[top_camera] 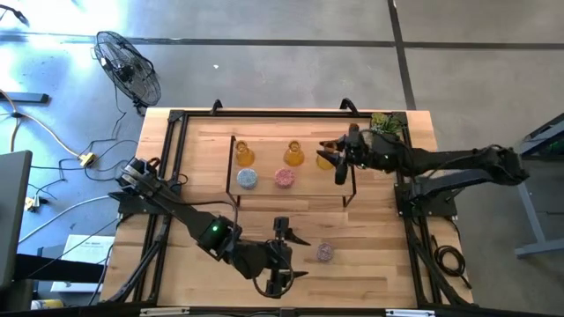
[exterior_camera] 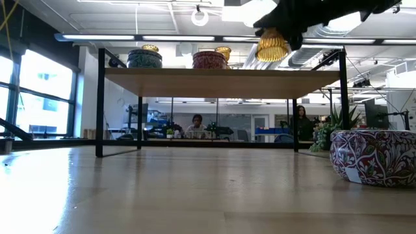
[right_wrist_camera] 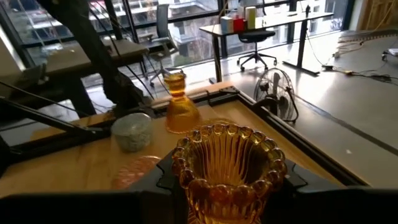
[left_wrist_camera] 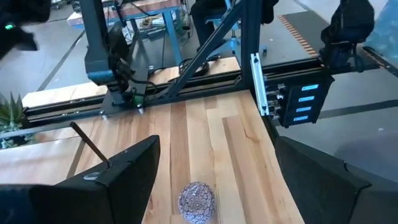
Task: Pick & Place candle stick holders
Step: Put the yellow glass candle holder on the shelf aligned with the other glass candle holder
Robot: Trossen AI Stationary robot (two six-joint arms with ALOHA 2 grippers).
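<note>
Wooden planks of the bench point(top_camera: 203, 141) carry a low black-framed shelf point(top_camera: 264, 195), your landmark for this moment. On the shelf you have 2 amber candle stick holders point(top_camera: 244, 154) point(top_camera: 293, 154) along the rear edge, with the blue holder point(top_camera: 248, 179) and the pink holder point(top_camera: 284, 177) in front of them. Your right gripper point(top_camera: 335, 160) hangs over the shelf's right end, its fingers clamped on the 3rd amber holder point(exterior_camera: 272, 44), which the low view shows lifted clear above the shelf top. Off the shelf, on the bench in front of its right half, sits the purple holder point(top_camera: 325, 253). Your left gripper point(top_camera: 291, 255) hovers high above the bench, to the left of that piece, fingers point(left_wrist_camera: 118, 180) spread wide apart and holding nothing. A green plant sprig point(top_camera: 384, 122) lies behind the shelf's right corner.
</note>
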